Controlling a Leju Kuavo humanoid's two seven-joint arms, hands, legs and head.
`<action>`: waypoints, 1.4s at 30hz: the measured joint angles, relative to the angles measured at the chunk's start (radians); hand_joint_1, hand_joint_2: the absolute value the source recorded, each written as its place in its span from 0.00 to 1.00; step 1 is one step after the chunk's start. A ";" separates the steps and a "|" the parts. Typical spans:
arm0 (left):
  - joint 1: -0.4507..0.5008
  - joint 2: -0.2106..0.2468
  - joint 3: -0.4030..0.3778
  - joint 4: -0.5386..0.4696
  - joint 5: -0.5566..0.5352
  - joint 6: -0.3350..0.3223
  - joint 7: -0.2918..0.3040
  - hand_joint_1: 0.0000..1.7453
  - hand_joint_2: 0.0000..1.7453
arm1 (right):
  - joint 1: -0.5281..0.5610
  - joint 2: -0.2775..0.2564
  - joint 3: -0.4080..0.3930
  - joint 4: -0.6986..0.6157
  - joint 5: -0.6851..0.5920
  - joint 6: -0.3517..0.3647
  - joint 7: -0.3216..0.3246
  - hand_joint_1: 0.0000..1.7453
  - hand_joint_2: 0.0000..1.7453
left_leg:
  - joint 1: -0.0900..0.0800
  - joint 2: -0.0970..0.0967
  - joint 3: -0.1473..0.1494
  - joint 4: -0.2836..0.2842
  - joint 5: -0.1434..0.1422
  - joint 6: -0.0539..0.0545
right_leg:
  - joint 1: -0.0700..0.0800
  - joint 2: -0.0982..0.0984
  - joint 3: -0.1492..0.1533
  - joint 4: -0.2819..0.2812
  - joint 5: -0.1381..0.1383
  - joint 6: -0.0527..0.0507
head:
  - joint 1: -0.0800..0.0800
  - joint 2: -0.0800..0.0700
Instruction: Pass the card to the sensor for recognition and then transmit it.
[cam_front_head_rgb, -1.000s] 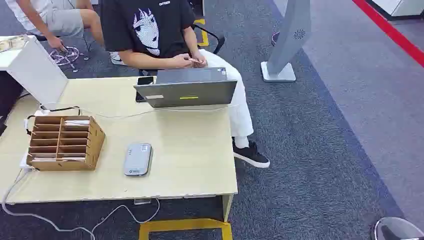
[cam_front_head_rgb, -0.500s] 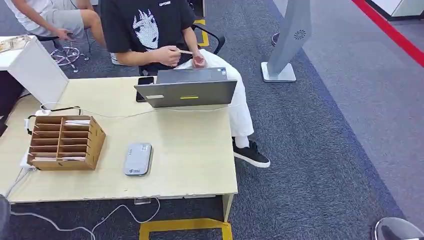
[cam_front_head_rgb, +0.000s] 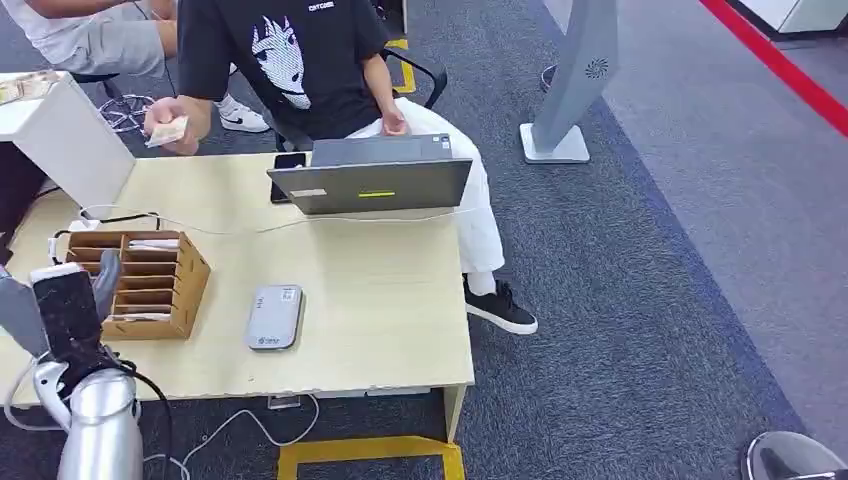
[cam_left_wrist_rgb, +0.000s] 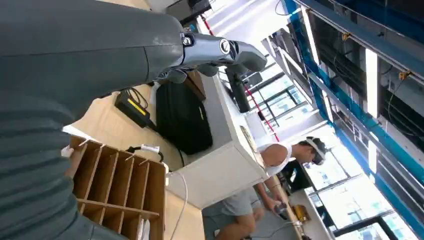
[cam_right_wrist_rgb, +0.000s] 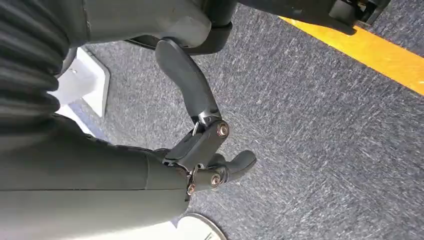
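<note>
A seated person in a black T-shirt (cam_front_head_rgb: 290, 60) holds out a pale card (cam_front_head_rgb: 165, 132) above the table's far left corner. The grey card sensor (cam_front_head_rgb: 274, 317) lies flat on the wooden table (cam_front_head_rgb: 380, 320), near its front. My left hand (cam_front_head_rgb: 65, 300) is raised at the table's front left, beside a wooden organizer (cam_front_head_rgb: 130, 285), well short of the card. Its fingers (cam_left_wrist_rgb: 220, 50) are spread with nothing in them. My right hand (cam_right_wrist_rgb: 200, 145) hangs above the carpet and holds nothing, thumb and fingers apart.
A half-open laptop (cam_front_head_rgb: 375, 180) and a black phone (cam_front_head_rgb: 289, 162) sit at the table's far side. A white box (cam_front_head_rgb: 70, 140) stands far left and cables trail across the table. A grey floor stand (cam_front_head_rgb: 580, 80) rises right of the person. A second person (cam_front_head_rgb: 90, 30) sits far left.
My left arm has risen into view at the table's front left. The person has swung the card from in front of the chest out over the table's far left.
</note>
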 joint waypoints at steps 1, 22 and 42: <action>-0.017 0.001 -0.007 0.027 -0.012 0.006 0.005 0.00 1.00 | -0.001 0.000 0.000 0.000 0.000 0.002 0.000 0.00 1.00 | 0.000 0.000 -0.001 0.000 0.001 0.001 | 0.000 -0.001 0.000 0.000 0.000 0.000 | 0.000 0.000; -0.160 -0.052 -0.084 0.299 -0.101 0.099 -0.111 0.00 1.00 | -0.017 0.000 -0.003 0.000 0.002 0.005 -0.016 0.00 1.00 | 0.000 0.000 -0.004 0.000 0.001 0.001 | 0.000 0.000 -0.004 0.000 0.001 -0.001 | 0.000 0.000; -0.149 -0.068 -0.083 0.299 -0.116 0.100 -0.131 1.00 1.00 | -0.017 0.000 -0.003 0.000 0.003 -0.001 -0.016 0.00 1.00 | 0.000 0.000 -0.005 0.000 0.001 0.001 | 0.000 0.000 -0.004 0.000 0.001 -0.001 | 0.000 0.000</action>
